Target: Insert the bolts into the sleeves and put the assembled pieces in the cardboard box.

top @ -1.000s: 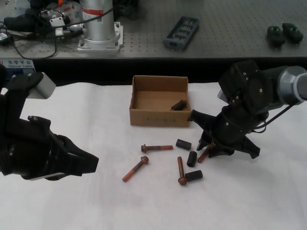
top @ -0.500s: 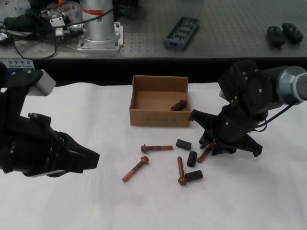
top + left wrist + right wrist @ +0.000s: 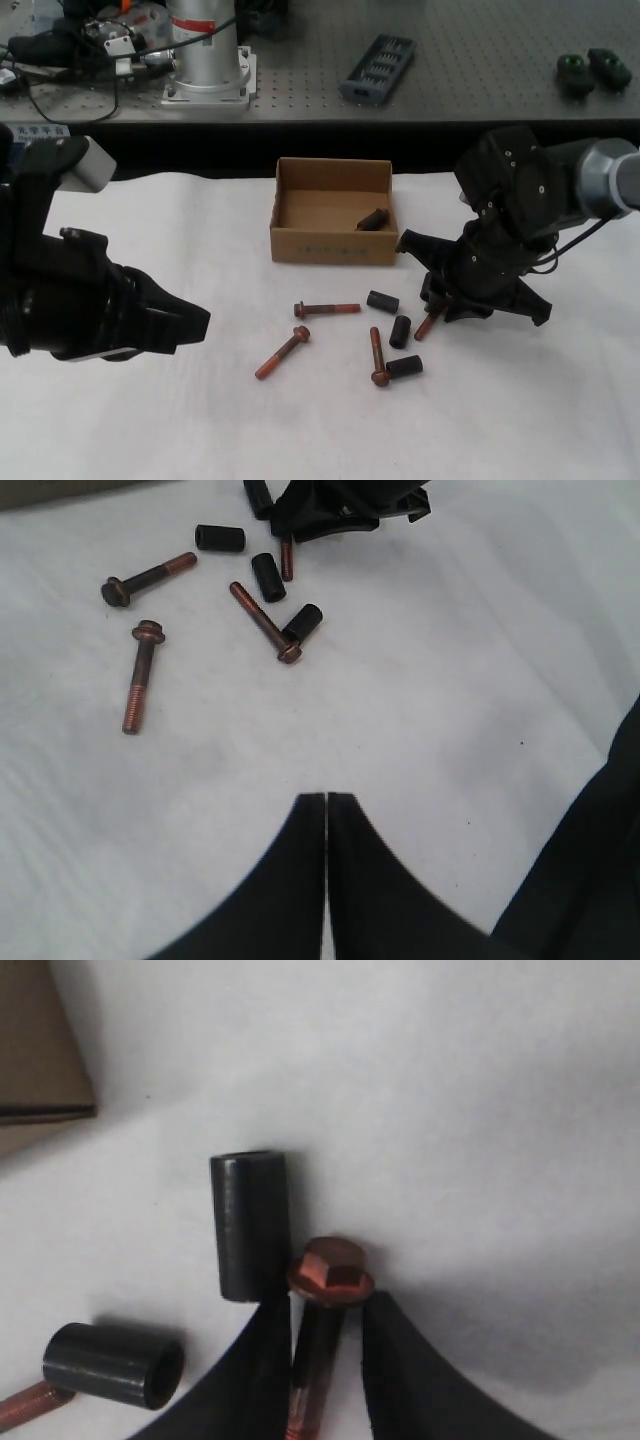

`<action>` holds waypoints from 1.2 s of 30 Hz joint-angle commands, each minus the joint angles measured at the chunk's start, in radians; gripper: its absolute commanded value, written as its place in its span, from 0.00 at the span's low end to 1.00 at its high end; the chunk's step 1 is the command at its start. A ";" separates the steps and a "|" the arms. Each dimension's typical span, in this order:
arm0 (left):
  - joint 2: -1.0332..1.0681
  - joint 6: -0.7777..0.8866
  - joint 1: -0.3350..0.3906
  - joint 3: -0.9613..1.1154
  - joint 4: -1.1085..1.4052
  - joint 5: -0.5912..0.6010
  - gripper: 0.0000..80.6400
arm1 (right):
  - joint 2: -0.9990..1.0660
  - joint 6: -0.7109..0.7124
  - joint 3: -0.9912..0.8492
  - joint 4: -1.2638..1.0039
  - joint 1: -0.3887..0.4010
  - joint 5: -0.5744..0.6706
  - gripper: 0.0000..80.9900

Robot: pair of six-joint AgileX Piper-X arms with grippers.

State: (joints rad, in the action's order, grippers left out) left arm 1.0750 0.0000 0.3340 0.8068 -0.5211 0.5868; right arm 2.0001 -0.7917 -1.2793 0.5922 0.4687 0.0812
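Three copper bolts (image 3: 327, 308) (image 3: 282, 352) (image 3: 377, 355) and four black sleeves (image 3: 382, 300) (image 3: 400, 331) (image 3: 404, 366) lie loose on the white sheet in front of the cardboard box (image 3: 333, 250). One dark assembled piece (image 3: 372, 218) lies inside the box. My right gripper (image 3: 322, 1360) is down on the sheet, closing on the shank of a fourth bolt (image 3: 330, 1265), whose hex head sticks out past the fingertips beside a sleeve (image 3: 250, 1225). My left gripper (image 3: 327, 810) hovers shut with nothing in it, well short of the bolts (image 3: 140, 675).
A second sleeve (image 3: 113, 1362) and the box corner (image 3: 40, 1050) lie close to the right gripper. Behind the sheet, a perforated bench carries a metal post (image 3: 205, 50), cables and a blue rack (image 3: 378, 65). Open sheet lies in front of the parts.
The left arm has crept slightly forward and up. The right gripper has shifted a little at the bolt; the loose parts have not moved.
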 commanded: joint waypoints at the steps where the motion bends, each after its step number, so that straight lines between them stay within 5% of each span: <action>1: -0.010 0.000 0.001 0.000 0.006 0.002 0.01 | 0.028 -0.001 0.003 0.024 0.001 0.004 0.25; 5: -0.010 0.000 0.001 0.000 0.006 0.000 0.01 | 0.028 -0.001 0.003 0.048 0.001 0.004 0.22; 10: -0.010 0.000 0.001 0.000 0.006 0.000 0.01 | 0.023 -0.001 0.003 0.048 0.001 0.021 0.01; 16: -0.010 -0.017 0.001 0.000 0.006 -0.008 0.01 | -0.014 0.084 0.003 0.056 0.001 0.048 0.03; 30: -0.007 -0.177 0.001 -0.005 0.062 -0.008 0.00 | -0.284 0.529 0.007 0.335 -0.040 0.063 0.03; 33: 0.012 -0.250 0.001 -0.005 0.128 0.009 0.09 | -0.341 0.606 0.009 0.409 -0.040 0.063 0.03; 36: 0.055 -0.279 0.013 -0.005 0.193 0.009 0.28 | -0.399 0.656 0.009 0.465 -0.040 0.063 0.03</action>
State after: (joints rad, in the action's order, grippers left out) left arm 1.0896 -0.2268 0.3340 0.8007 -0.4029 0.5844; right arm 1.6084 -0.1544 -1.2694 1.0469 0.4333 0.1301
